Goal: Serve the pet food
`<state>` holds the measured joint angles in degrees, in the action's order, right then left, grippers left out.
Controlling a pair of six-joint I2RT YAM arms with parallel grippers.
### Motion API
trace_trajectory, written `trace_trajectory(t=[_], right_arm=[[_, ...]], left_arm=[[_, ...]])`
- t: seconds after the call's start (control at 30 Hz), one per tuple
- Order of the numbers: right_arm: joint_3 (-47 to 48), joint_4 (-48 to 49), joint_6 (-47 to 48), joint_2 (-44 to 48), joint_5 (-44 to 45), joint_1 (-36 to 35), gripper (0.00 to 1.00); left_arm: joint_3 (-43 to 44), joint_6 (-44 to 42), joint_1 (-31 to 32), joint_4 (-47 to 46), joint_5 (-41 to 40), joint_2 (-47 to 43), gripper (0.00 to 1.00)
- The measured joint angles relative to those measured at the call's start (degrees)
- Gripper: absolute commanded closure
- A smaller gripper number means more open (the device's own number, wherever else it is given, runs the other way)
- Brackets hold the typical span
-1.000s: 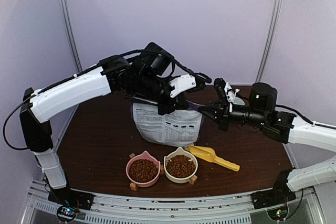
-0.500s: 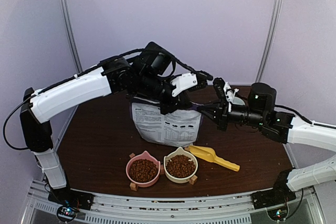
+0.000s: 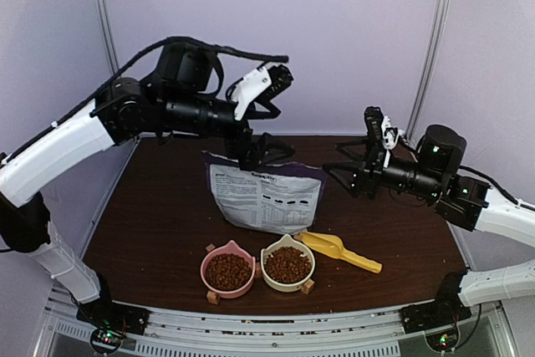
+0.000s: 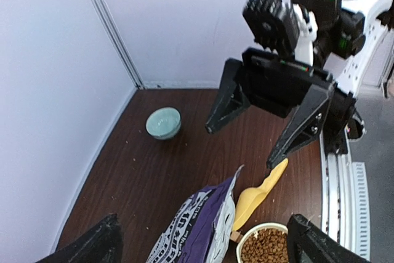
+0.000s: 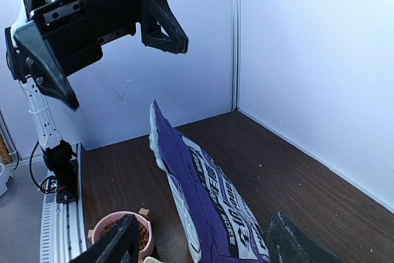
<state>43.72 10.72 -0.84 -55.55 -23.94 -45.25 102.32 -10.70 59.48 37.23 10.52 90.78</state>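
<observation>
The pet food is dark-brown kibble heaped in a pink bowl (image 3: 227,271) and a cream bowl (image 3: 287,264) at the table's front. Part of it also shows in the cream bowl (image 4: 265,247) and the pink bowl (image 5: 120,229) in the wrist views. Behind the bowls the purple bag (image 3: 266,198) stands on its own, top edge free. My left gripper (image 3: 280,114) hangs open above the bag's top, holding nothing. To the right of the bag my right gripper (image 3: 336,160) is open and empty. The bag (image 4: 197,226) (image 5: 209,195) lies below both pairs of jaws.
A yellow scoop (image 3: 338,250) lies on the table right of the cream bowl, also seen as the scoop (image 4: 258,192) beside the bag. A small teal bowl (image 4: 164,122) sits near the back wall. Pale walls close in the table's back and sides.
Both grippers were shut at the bag's top and have opened and let go. The left arm rose up and back; the right arm drew back to the right.
</observation>
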Motion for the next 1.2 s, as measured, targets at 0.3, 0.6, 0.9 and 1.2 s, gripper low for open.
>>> trace_trajectory(t=[0.3,0.6,0.9,1.2], right_arm=[[12.0,-12.1,-6.8,3.5,10.0,3.3,0.09],[12.6,-23.8,-13.8,0.5,20.6,17.3,0.09],[-3.0,-24.6,-17.9,2.6,22.8,38.4,0.09],[-23.2,-5.2,-15.0,13.9,31.3,42.1,0.08]], left_arm=[[-5.7,15.7,-14.4,-5.3,-2.3,-9.9,0.04],[-33.0,27.4,-41.7,-9.4,-6.8,-12.5,0.03],[-57.2,33.6,-68.8,-23.0,-8.9,-22.7,0.02],[-77.7,29.0,-71.5,-43.5,-21.1,-36.8,0.02]])
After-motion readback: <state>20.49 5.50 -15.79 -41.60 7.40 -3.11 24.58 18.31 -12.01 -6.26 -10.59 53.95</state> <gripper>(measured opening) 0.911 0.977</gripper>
